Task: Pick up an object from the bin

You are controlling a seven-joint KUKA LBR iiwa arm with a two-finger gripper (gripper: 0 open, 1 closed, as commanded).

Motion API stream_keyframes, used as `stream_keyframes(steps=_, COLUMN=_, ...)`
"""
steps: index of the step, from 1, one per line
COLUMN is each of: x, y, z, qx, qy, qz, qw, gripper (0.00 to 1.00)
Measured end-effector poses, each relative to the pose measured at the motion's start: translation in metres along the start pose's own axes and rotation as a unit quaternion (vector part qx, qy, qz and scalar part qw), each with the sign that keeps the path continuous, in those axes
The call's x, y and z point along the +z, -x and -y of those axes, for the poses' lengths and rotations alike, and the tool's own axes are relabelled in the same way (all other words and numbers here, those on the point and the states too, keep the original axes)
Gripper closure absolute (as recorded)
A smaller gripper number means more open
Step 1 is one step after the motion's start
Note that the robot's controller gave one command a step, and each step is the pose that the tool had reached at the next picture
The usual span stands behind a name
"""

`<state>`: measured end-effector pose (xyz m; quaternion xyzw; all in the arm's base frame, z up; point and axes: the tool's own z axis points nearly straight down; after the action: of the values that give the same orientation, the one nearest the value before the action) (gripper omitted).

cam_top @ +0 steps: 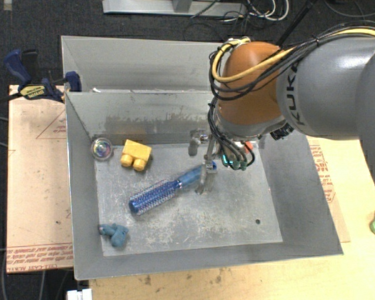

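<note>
1. The grey metal bin (81, 167) carries four loose things on its floor, all lying apart from one another.
2. A small shiny ball (102, 149) lies at the far left, close to the back wall.
3. A small blue-grey lump (115, 235) lies in the front left corner, well apart from the rest.
4. A yellow block (136, 154) with two rounded knobs lies just right of the ball, near the back wall and not touching the ball.
5. A blue brush (162, 194) lies slantwise across the middle of the floor. Its rough, darker end points to the front left, and its smooth, lighter handle points to the back right.
6. The gripper (206, 167) is low in the bin, directly at the handle end of the brush. This view does not show whether it touches the handle. Whether the jaws are wide or narrow cannot be told, and nothing is seen held between them.
7. Above the gripper sits the orange cover (250, 80), looped with yellow and black cables (228, 55). The grey arm (337, 86) leads off to the right.
</note>
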<state>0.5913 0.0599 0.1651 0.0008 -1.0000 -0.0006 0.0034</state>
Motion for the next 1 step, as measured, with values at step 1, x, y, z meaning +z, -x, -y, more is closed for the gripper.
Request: stream_keyframes(steps=1, x=0.0983, y=0.0318, z=-0.0072, qx=-0.090, qy=0.000, qz=0.0018, qw=0.9960, gripper=0.00)
